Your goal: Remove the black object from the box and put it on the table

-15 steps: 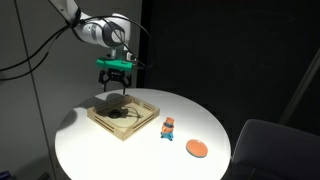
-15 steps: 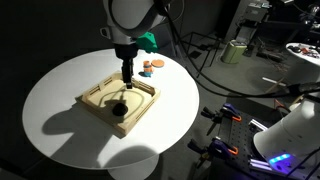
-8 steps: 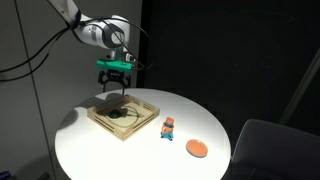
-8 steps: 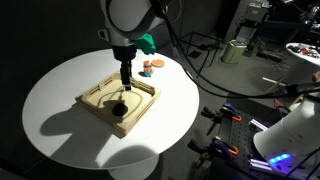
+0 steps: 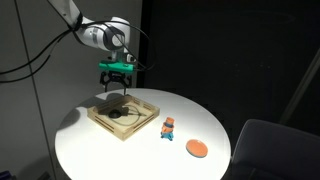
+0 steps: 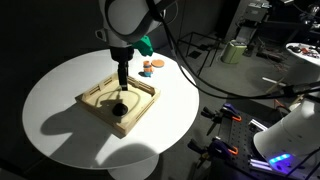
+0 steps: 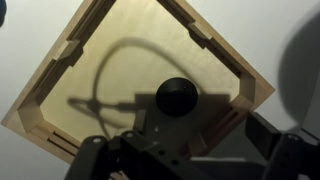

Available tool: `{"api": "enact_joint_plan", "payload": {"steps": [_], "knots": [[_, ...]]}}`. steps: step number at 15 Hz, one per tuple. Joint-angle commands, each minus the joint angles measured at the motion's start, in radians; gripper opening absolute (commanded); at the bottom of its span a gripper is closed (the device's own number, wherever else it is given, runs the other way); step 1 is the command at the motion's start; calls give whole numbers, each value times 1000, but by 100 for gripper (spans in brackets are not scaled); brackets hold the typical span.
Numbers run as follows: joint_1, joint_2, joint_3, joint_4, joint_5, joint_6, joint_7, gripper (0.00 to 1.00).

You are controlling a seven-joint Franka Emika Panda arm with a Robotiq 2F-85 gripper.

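Right now the gripper (image 5: 112,90) hangs above the wooden box (image 5: 141,127) with its jaws wide and empty. The black lump (image 7: 172,97) lies inside the box, not far from one rim. Going down, a finger could bump that rim, or push the lump away instead of grabbing it.

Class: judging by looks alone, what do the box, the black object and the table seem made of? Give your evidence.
Box: light, unfinished-looking wood, maybe plywood; pale tan, matte, layered rim edges. Black object: matte, no glints; perhaps rubber or plastic, uncertain. Table: smooth white top, likely laminate or painted.
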Motion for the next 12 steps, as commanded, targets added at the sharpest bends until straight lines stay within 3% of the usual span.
{"api": "enact_joint_plan", "payload": {"steps": [1,12], "knots": [[-5,93,28,103,-8,7,-50,100],[25,314,29,263,-105,-28,-67,100]]}}
